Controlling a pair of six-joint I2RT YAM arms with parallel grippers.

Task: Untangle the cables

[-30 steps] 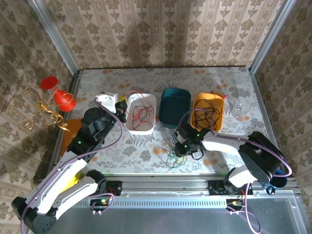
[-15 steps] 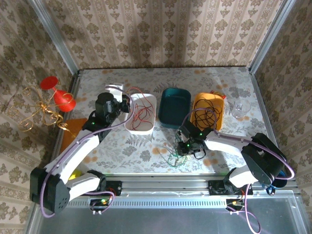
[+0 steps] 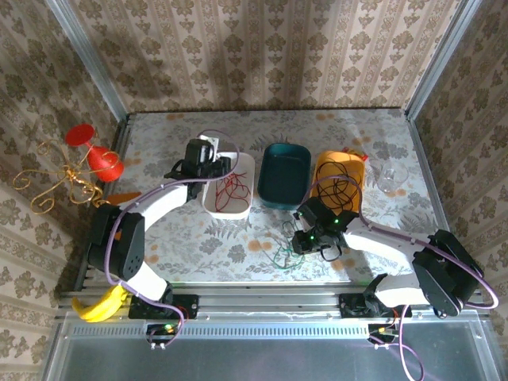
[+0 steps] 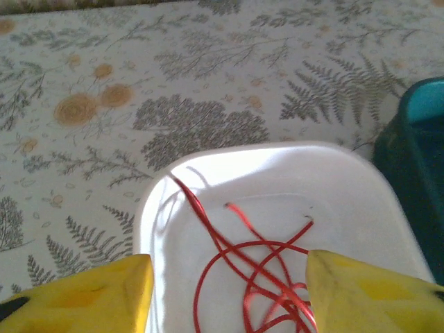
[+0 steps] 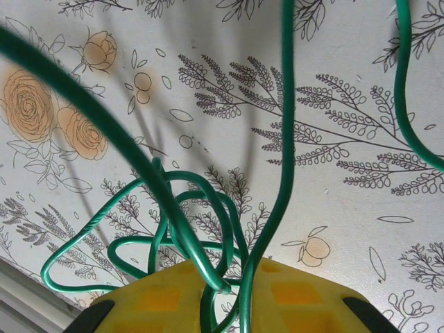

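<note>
The red cable [image 3: 232, 190] lies loose in the white tray [image 3: 230, 213]. My left gripper [image 3: 221, 168] hovers over the tray's back end. In the left wrist view the left gripper [image 4: 229, 298] is open. Its yellow fingers [image 4: 76, 298] stand on either side of the red cable [image 4: 229, 253], apart from it, above the white tray [image 4: 159, 201]. The green cable [image 3: 279, 260] lies in loops on the table near the front edge. My right gripper [image 3: 300, 242] is part open around it. In the right wrist view strands of the green cable [image 5: 284, 139] run up from the right gripper [image 5: 229, 291]. A black cable [image 3: 337, 186] fills the orange tray [image 3: 359, 171].
A teal tray [image 3: 284, 178] stands between the white and orange trays, and its edge [image 4: 416, 139] is close to my left gripper's right side. A clear cup [image 3: 393, 176] sits at the right. A red cone [image 3: 103, 164] and gold curly wire [image 3: 59, 186] hang beyond the table's left edge.
My left arm has swung forward and right over the white tray, and its jaws have opened, leaving the red cable in the tray. The right gripper has barely moved.
</note>
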